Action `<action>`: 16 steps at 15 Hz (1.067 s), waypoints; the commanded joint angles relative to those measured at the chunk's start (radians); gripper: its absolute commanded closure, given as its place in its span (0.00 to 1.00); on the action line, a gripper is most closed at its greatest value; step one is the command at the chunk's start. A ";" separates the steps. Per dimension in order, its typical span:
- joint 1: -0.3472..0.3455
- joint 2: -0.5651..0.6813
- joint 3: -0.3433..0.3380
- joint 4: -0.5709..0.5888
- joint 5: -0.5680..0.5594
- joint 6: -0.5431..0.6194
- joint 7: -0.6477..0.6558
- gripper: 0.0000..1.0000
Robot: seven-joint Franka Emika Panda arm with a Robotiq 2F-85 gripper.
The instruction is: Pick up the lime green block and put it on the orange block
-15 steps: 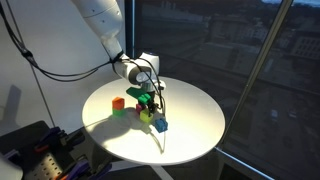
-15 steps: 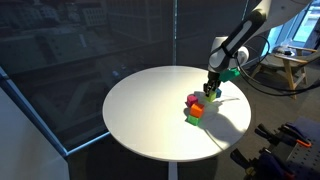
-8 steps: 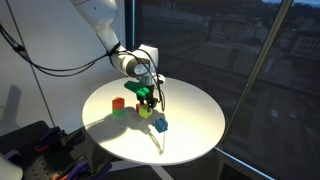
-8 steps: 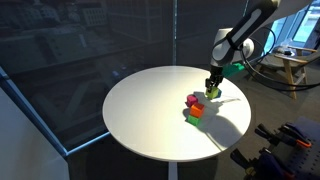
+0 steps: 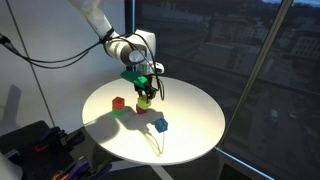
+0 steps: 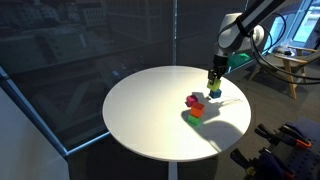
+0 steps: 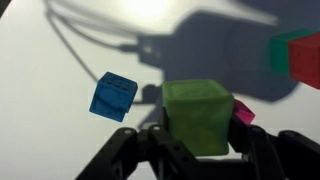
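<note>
My gripper (image 7: pixel 198 140) is shut on the lime green block (image 7: pixel 197 113) and holds it above the white round table. In both exterior views the gripper (image 5: pixel 146 88) (image 6: pixel 213 82) hangs over the table with the lime green block (image 5: pixel 146 98) (image 6: pixel 213 89) between its fingers. The orange block (image 5: pixel 118 102) (image 6: pixel 197 109) sits on top of a darker green block (image 5: pixel 124 111) (image 6: pixel 193 117). In the wrist view the orange block (image 7: pixel 305 55) is at the upper right edge, apart from the gripper.
A blue block (image 7: pixel 112 96) (image 5: pixel 160 125) lies on the table to one side of the gripper. A magenta block (image 7: pixel 244 114) (image 6: pixel 192 100) lies on the table, off to one side of the held block. The round table (image 5: pixel 190 110) (image 6: pixel 140 110) stands by dark windows.
The gripper has risen from the table with the lime green block in it. The other blocks have not moved.
</note>
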 commanded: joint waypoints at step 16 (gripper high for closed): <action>0.039 -0.141 0.114 -0.098 0.163 -0.041 -0.378 0.70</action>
